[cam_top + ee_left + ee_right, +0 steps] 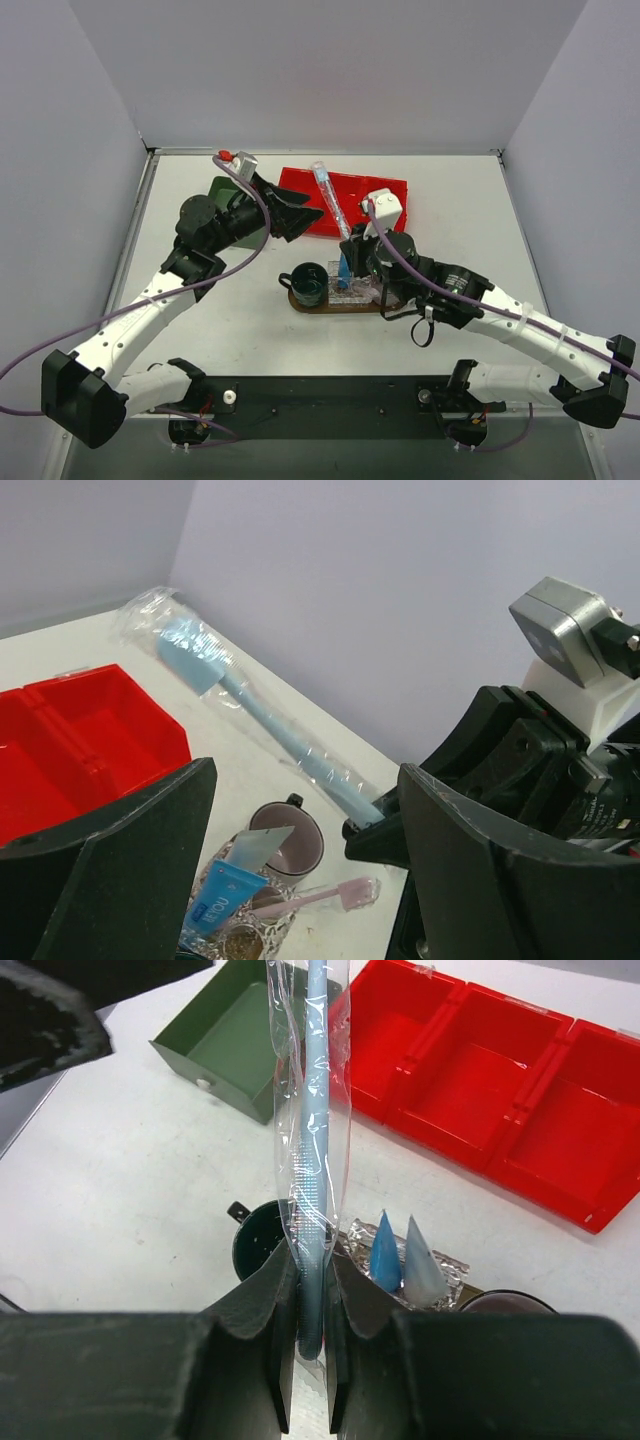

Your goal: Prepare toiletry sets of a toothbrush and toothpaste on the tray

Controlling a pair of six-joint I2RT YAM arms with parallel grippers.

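Note:
My right gripper (312, 1265) is shut on the handle end of a pale blue toothbrush (316, 1130) in a clear wrapper. It holds the brush at a slant over the oval brown tray (318, 306). On the tray stand a dark green mug (308, 283), a pink mug (289, 841), and a blue and a white toothpaste tube (385, 1253) in crinkled foil. A pink wrapped toothbrush (325, 894) lies beside the pink mug. My left gripper (292, 214) is open and empty, hovering behind the tray, apart from it. The blue toothbrush (240, 692) crosses the left wrist view.
A red three-compartment bin (365, 190) lies behind the tray, its compartments bare in the right wrist view (480, 1070). A green square box (228, 1042) sits left of it, partly under my left gripper. White walls close the table at the back and sides.

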